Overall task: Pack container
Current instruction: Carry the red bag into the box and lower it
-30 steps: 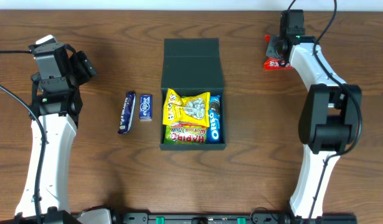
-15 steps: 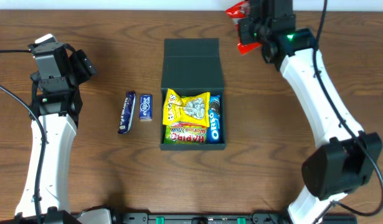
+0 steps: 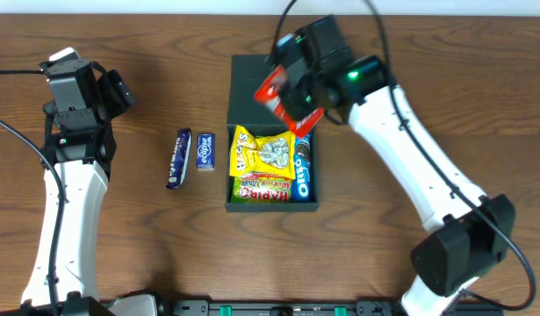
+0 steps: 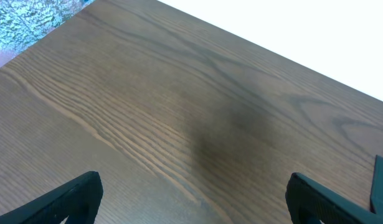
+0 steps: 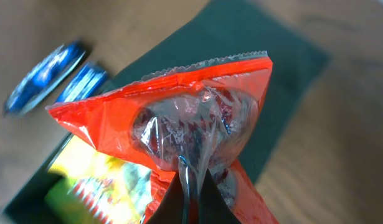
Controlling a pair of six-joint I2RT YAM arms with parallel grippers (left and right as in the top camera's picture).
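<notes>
Moved left since the previous frame, right gripper (image 5: pixel 190 193) is clamped on red packet (image 5: pixel 191 118). Container (image 3: pixel 252 75) lies directly below it, lid open, snacks (image 3: pixel 265 154) inside. Left gripper (image 4: pixel 197 205), well apart, hovers with fingers spread.

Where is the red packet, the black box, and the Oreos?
red packet (image 5: pixel 194 121): right wrist view, on its clear, crinkly middle.
box (image 3: pixel 248 67): overhead view, on its open lid.
Oreos (image 3: pixel 303 172): overhead view, on the middle of the blue wrapper.
</notes>
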